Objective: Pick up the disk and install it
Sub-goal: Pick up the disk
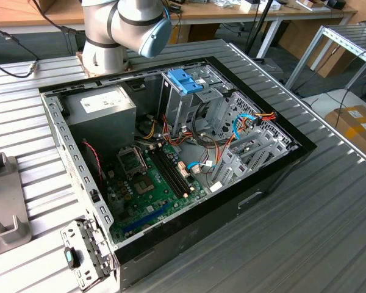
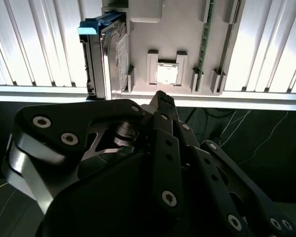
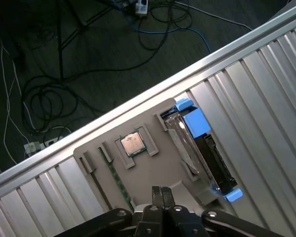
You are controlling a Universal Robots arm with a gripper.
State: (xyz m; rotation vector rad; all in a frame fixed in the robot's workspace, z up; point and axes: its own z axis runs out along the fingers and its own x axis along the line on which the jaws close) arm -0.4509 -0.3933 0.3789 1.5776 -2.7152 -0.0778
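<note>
Ribbed alu table (image 1: 305, 232), workshop floor w/ loose cables past its edge.

Grey holder plate (image 3: 155, 170) sits at the table edge. It carries 3 parts, each in its own seat:
- CPU chip (image 3: 132, 144), flat in a square pocket
- RAM stick (image 3: 113, 175), on edge in a narrow slot
- disk (image 3: 214, 163), on edge in the end slot, blue rails (image 3: 195, 121) at both ends

Disk is probably stood upright so both flat faces are free for a pinch from above (my reading, not seen).

Gripper (image 3: 162, 190) hangs above the plate, nearer the CPU pocket than the disk. Jaws are pressed together w/ nothing between them. No contact w/ any part. The second wrist view agrees: gripper (image 2: 160, 98) is clear of the disk (image 2: 101, 54).

PC case (image 1: 171, 152) lies on its side w/ the panel off, likely so the bays can be reached from above. Inside:
- PSU box (image 1: 104, 107)
- mainboard (image 1: 146, 183)
- drive cage (image 1: 189, 107) w/ blue bracket (image 1: 186, 79) on top

Pickup not yet made, as far as I can judge.
</note>
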